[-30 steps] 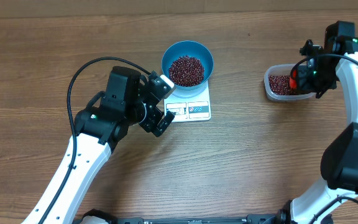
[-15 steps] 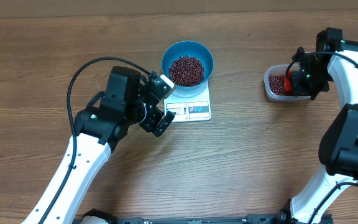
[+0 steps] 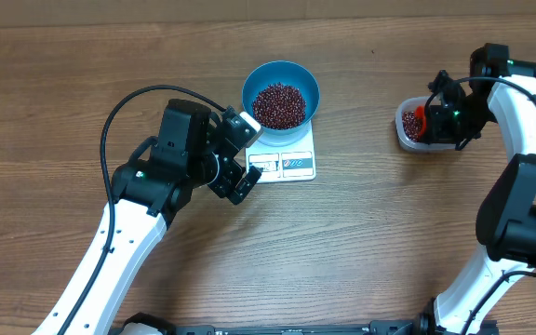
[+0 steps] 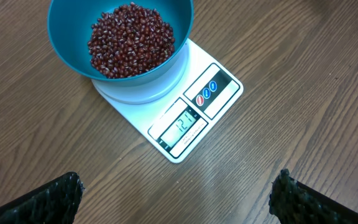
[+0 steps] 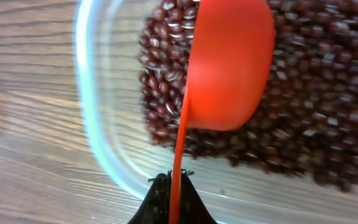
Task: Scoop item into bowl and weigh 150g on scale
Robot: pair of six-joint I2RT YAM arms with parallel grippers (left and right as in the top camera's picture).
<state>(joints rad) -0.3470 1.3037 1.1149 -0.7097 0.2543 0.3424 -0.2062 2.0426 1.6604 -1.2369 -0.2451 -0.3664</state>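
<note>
The many small dark red-brown beans (image 4: pixel 131 40) lie in two lots: a loose heap in the round deep blue bowl (image 4: pixel 67 31) and a larger store (image 5: pixel 328 93) in the clear rectangular plastic tub (image 5: pixel 98 112) well off to the right. Each bean looks hard, smooth and light, so the mass should pour and roll like gravel. It cannot be pinched up and will likely spill from a tilted or jolted scoop, so it is best taken by ploughing the cup in and lifting level. The round orange-red plastic scoop (image 5: pixel 229 68) is tipped on edge over the tub's beans, and whether it carries any I cannot tell. The right gripper (image 5: pixel 171 202) is clamped on its thin handle, the proper place to hold it. The bowl stands on the small flat white rectangular kitchen scale (image 4: pixel 210 93), whose display seems to read 121, short of the target, so small top-ups are probably wanted. The left gripper (image 4: pixel 178 186) hangs just beside the scale, fingers spread wide, grasping nothing, above the brown wooden table (image 4: pixel 303 50).
</note>
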